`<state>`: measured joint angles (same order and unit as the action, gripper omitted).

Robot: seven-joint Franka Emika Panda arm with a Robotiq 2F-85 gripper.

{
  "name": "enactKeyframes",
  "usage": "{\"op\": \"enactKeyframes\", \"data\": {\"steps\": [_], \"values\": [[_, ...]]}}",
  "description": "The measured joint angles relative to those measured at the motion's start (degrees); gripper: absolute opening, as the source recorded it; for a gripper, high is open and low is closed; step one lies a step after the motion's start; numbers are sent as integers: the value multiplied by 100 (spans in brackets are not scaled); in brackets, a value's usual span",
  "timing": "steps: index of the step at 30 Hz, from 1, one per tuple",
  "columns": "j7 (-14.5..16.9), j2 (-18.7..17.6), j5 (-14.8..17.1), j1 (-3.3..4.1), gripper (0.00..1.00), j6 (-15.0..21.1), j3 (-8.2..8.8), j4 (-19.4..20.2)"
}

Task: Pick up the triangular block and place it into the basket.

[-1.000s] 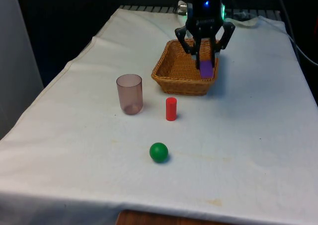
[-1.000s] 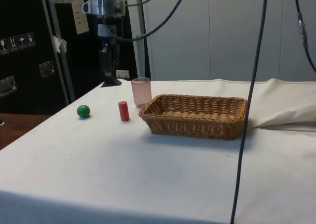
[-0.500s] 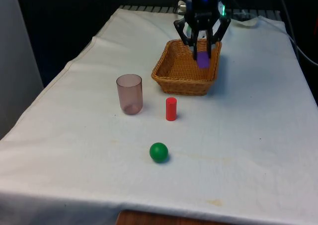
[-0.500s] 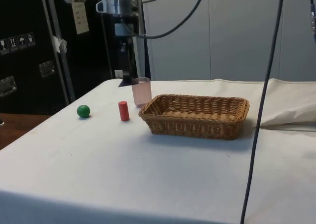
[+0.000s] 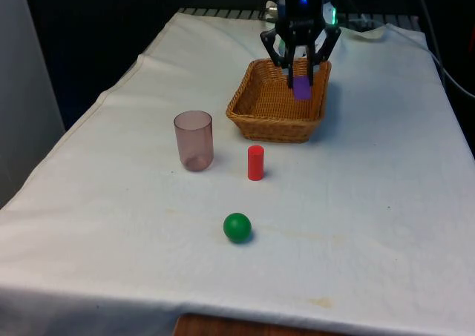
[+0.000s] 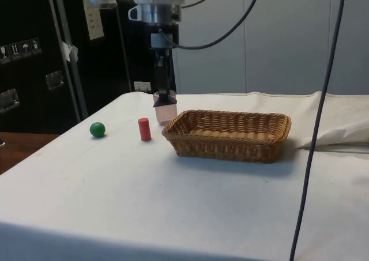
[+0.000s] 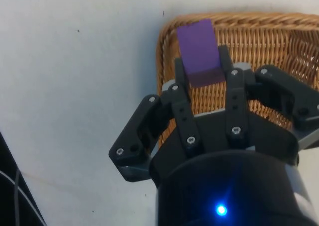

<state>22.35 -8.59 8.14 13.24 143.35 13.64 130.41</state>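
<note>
Claw [image 5: 300,75], block [image 5: 301,88] nearer basket [image 5: 256,99]

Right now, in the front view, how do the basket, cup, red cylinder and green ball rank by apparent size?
1. Basket
2. Cup
3. Red cylinder and green ball look much alike; the ball sits nearer the camera, so I won't rank them.

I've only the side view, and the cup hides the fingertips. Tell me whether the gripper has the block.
Observer: Yes. In the wrist view the gripper is shut on the purple block.
Operator: Say where it hangs relative to the basket.
Observer: The wrist view puts it above the basket, over the inside, by the near corner on the front view's right.
</note>
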Motion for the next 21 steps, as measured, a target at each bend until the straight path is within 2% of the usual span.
{"op": "enactKeyframes", "data": {"steps": [12,21], "values": [[-80,183,-6,0,33,372,0,556],[-92,258,-6,0,33,819,23,1043]]}}
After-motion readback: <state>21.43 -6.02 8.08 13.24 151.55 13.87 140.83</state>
